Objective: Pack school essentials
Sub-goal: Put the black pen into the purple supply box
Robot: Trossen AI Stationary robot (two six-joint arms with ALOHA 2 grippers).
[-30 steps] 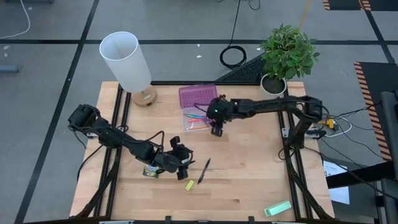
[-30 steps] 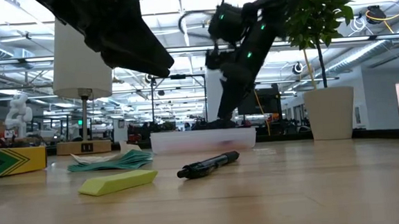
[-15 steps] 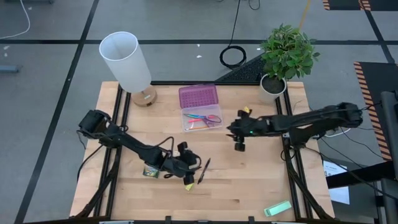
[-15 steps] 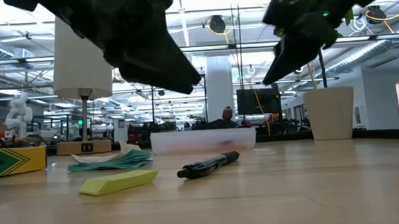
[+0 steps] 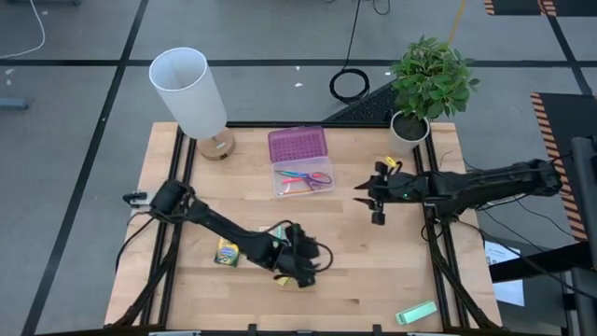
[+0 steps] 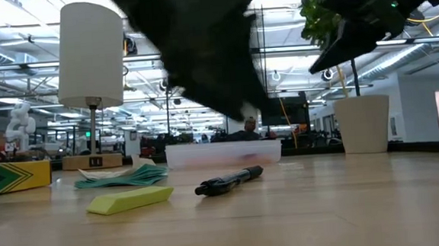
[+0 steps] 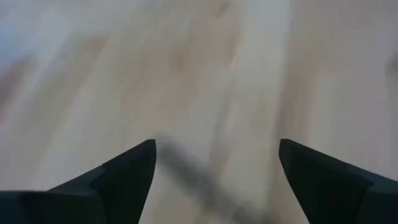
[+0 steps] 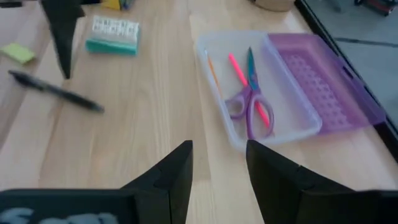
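Note:
The clear tray with its purple lid open lies at the table's far middle. It holds purple-handled scissors, a pink pencil and an orange pencil. A black pen, a yellow block, a teal-edged packet and a crayon box lie on the wood. My left gripper hovers open above the pen, which the high view hides. My right gripper hangs open in the air to the tray's right.
A white lamp stands at the far left and a potted plant at the far right. A pale green flat block lies at the near right corner. Bare wood stretches between the pen and that block.
My right gripper has drawn back from the tray toward the table's right edge and risen. My left gripper has swept from beside the crayon box toward the right and near edge, ending over the pen and yellow block. The things on the table have stayed put.

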